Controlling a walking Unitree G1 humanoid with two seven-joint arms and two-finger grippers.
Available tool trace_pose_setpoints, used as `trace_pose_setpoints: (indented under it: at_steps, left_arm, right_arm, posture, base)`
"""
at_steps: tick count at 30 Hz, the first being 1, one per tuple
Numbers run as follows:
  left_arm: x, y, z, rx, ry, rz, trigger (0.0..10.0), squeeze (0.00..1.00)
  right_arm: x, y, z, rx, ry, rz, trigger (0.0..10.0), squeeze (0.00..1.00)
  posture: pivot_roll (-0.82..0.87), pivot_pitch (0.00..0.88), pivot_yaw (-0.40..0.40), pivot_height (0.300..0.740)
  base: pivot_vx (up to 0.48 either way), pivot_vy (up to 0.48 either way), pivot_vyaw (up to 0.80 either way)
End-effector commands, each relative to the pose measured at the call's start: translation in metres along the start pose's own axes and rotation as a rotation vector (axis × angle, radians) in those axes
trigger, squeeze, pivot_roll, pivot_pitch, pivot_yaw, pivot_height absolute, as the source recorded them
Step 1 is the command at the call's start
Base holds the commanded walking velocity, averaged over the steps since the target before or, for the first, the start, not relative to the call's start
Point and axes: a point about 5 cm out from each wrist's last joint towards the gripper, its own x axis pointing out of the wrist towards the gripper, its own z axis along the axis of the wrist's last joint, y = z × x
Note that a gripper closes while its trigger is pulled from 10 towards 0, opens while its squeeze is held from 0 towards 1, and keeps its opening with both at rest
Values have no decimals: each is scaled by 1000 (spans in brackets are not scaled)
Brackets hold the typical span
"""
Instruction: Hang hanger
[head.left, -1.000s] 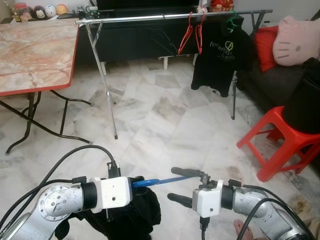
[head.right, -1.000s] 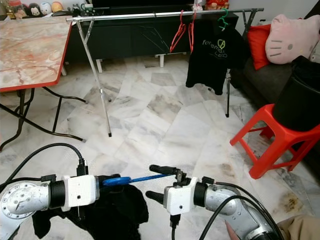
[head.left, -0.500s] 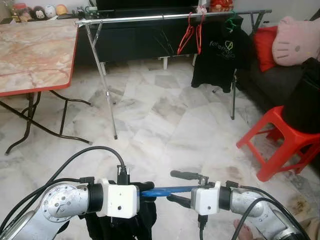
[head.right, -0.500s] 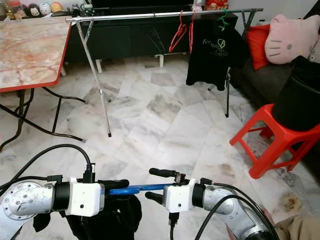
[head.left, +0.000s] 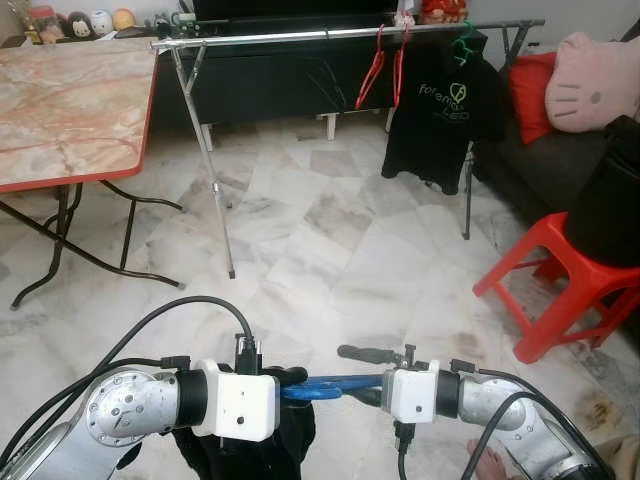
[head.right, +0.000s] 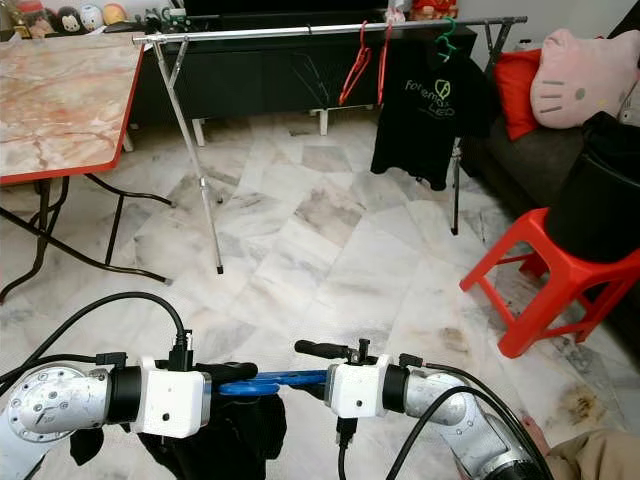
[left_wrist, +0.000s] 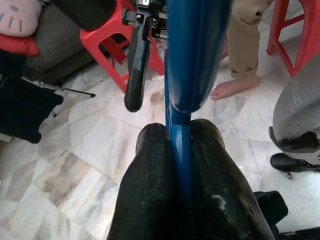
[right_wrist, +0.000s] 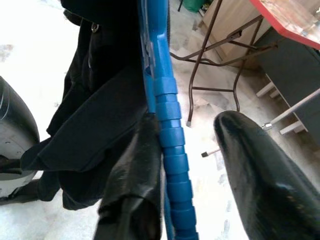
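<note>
A blue hanger (head.right: 275, 382) with a black garment (head.left: 245, 455) is held low over the floor, pinched in the left gripper (left_wrist: 181, 150). The right gripper (right_wrist: 200, 165) is spread around its other end, seemingly not clamped.

Even, soft daylight fills the room; the marble floor (head.left: 330, 230) shines faintly. Head views are sharp. Up close, the blue hanger (left_wrist: 192, 55) blurs, overexposed floor behind.

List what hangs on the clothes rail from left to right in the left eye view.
Red hangers → green hanger carrying a black T-shirt.
</note>
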Motion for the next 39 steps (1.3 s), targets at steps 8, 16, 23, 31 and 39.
trace_pose_setpoints:
  at_steps: [8,16,23,31,39]
  left_arm:
    - [2,-3,1,17,-5,-32,10000,0]
    - [2,-4,0,16,-1,-33,10000,0]
    - [3,-4,0,19,0,-37,10000,0]
    - [4,-6,2,8,-15,-84,10000,1000]
    - [4,-7,6,16,-39,-104,10000,1000]
  right_arm:
    - [1,-3,8,33,-41,6,0,0]
    - [3,-3,9,46,-46,0,0,0]
    - [5,-3,10,53,-49,-3,0,0]
    - [7,0,9,57,-47,7,0,0]
    - [9,3,10,63,-52,7,0,0]
  posture:
    - [6,72,-19,740]
    - [7,71,-19,740]
    - [8,68,-18,740]
    - [11,63,-16,740]
    - [13,65,-16,740]
  base:
    - [0,0,0]
    - [0,0,0]
    - [0,0,0]
    - [0,0,0]
    - [0,0,0]
